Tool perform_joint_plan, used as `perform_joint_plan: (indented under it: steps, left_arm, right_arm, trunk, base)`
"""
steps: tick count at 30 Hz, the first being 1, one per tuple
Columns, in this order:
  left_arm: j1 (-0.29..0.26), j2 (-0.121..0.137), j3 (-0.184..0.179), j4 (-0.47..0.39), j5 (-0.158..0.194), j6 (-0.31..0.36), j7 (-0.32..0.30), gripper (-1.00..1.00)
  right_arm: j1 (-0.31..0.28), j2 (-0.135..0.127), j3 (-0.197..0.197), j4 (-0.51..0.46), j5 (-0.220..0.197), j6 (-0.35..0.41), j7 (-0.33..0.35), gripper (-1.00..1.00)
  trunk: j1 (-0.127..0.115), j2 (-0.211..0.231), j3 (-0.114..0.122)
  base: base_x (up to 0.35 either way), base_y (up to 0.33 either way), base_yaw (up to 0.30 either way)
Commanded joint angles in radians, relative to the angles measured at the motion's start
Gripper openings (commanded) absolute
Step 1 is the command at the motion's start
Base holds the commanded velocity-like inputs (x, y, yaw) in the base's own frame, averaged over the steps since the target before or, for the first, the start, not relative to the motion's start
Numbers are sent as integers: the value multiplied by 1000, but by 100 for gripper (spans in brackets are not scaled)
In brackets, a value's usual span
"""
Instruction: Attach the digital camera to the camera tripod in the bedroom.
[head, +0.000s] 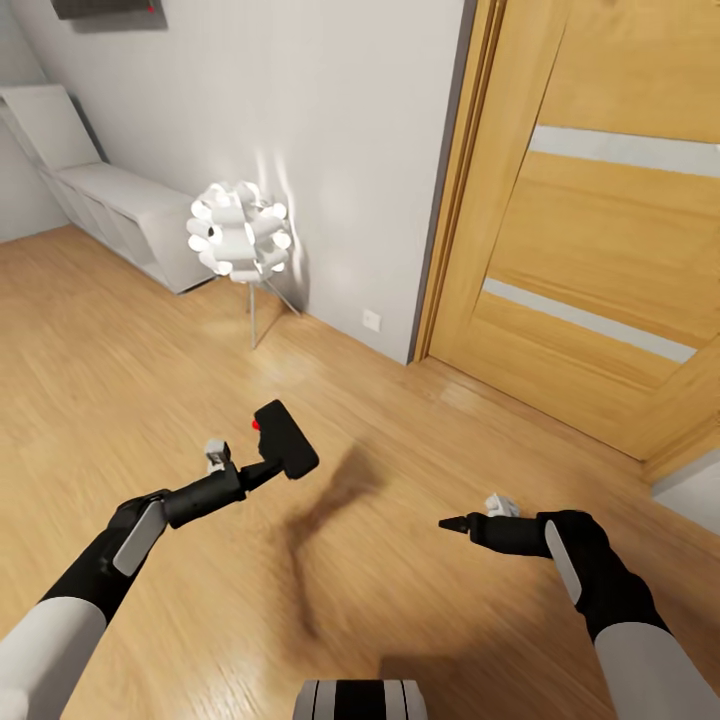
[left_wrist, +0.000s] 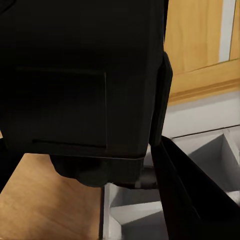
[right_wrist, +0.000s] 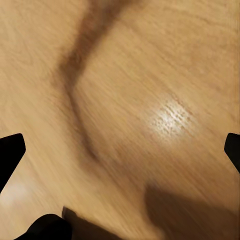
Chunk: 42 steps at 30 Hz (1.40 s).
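Left claw (head: 268, 472) clamps the black digital camera (head: 287, 438), red button up; right claw (head: 452, 523) spread apart.

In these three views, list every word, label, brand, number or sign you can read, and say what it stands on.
None can be read. The digital camera in the left gripper, the wooden door and the white wall plate all show no legible text.

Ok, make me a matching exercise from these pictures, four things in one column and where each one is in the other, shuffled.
Things:
1. digital camera
2. white ball lamp
3. wooden door
4. right gripper

Places or states:
A. standing on the floor by the wall
B. empty, over bare floor
C. held in the left gripper
D. right of the wall's edge

Pairs: 1-C, 2-A, 3-D, 4-B
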Motion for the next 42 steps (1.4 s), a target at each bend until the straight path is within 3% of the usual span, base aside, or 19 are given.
perform_joint_plan:
  steps: [1, 8, 42]
  left_arm:
    - [-1, 0, -3, 0, 2, 4, -2, -100]
    - [-1, -4, -2, -3, -27, 3, 0, -100]
    - [-1, -20, -7, 2, -31, 2, 11, -100]
  right_arm:
    - [0, 0, -1, 0, -5, 8, -1, 100]
    - [0, -2, -1, 0, -14, 9, 0, 100]
    - [0, -2, -1, 0, -6, 9, -1, 100]
  trunk:
    - [-1, 0, 3]
    - [-4, 2, 30]
    - [-19, 10, 162]
  base:
    - [0, 0, 0]
    - [0, 0, 0]
    - [0, 0, 0]
